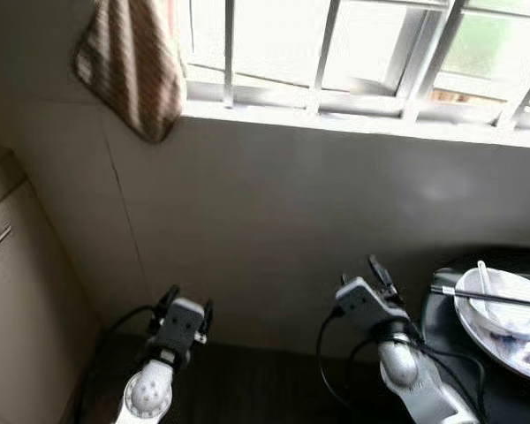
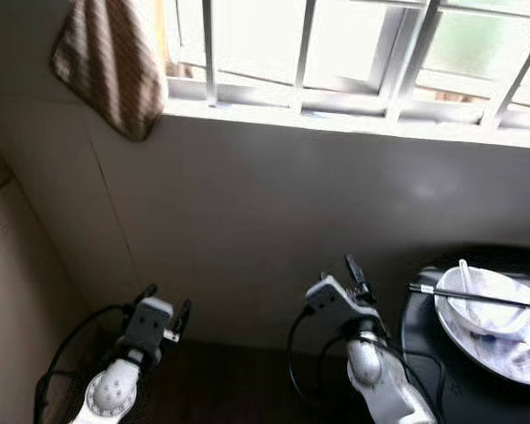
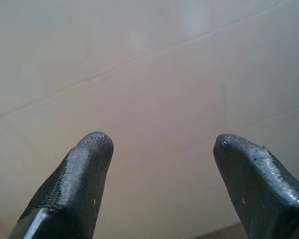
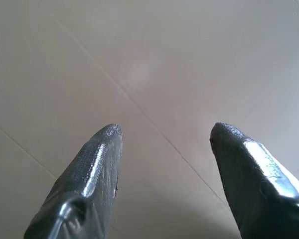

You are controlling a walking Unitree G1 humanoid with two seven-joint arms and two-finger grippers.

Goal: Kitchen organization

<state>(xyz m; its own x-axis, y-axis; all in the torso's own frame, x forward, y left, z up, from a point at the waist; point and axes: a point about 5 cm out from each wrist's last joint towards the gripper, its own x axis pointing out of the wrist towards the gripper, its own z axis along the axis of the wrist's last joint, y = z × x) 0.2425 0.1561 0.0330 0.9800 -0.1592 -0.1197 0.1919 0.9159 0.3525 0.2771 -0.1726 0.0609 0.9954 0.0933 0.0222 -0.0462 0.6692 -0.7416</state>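
both pairs of long black fingers stand spread apart with nothing between them, the left gripper and the right gripper each aimed at the pale tiled wall just ahead. beyond the right gripper's outer side, near but not touching it, a white plate rests on a round black surface, holding a white bowl with a white spoon in it and a dark chopstick laid across the bowl. high above the left fingers a brown striped cloth hangs beside the barred window. off the left gripper's outer side stands a beige cabinet.
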